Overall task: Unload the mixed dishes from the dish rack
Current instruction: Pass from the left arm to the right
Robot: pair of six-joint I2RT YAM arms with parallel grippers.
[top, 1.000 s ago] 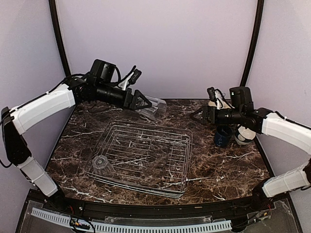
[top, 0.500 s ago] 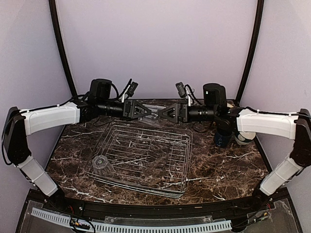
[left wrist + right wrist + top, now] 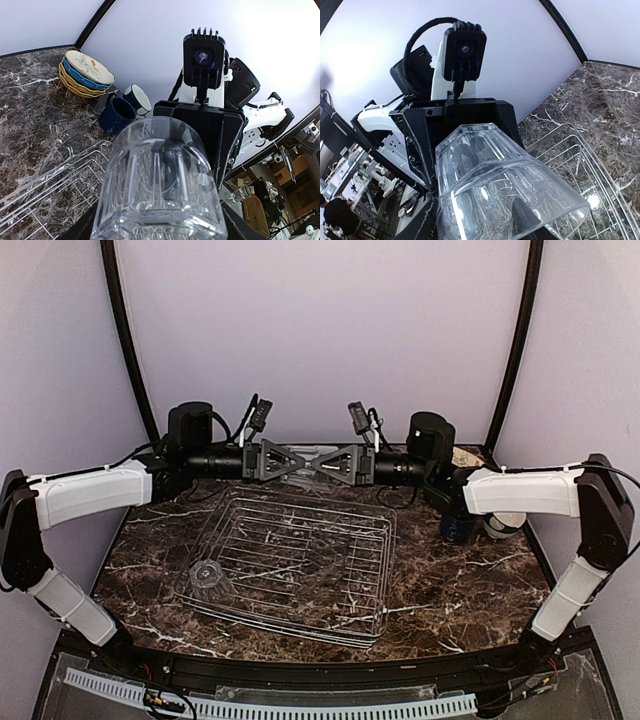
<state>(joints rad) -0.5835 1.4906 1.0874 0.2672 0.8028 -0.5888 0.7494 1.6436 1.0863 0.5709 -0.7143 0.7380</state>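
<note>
A clear glass (image 3: 308,458) hangs on its side above the back edge of the dish rack (image 3: 300,560), between both grippers. My left gripper (image 3: 287,460) is shut on its base end, and the glass (image 3: 160,185) fills the left wrist view. My right gripper (image 3: 330,463) faces it and is closing on the rim end of the glass (image 3: 490,170). A second clear glass (image 3: 205,575) lies in the rack's near left corner. A dark blue mug (image 3: 458,525) stands on the table to the right.
On the marble table right of the rack stand a stack of yellow, blue and cream dishes (image 3: 85,72), a dark blue mug (image 3: 116,115) and a second mug with a white inside (image 3: 137,99). The second mug sits beside the first. Black frame posts (image 3: 128,340) flank the table.
My right arm swung left from above the mug to meet the left gripper, and its jaws are closing on the glass. My left gripper held the glass nearly in place.
</note>
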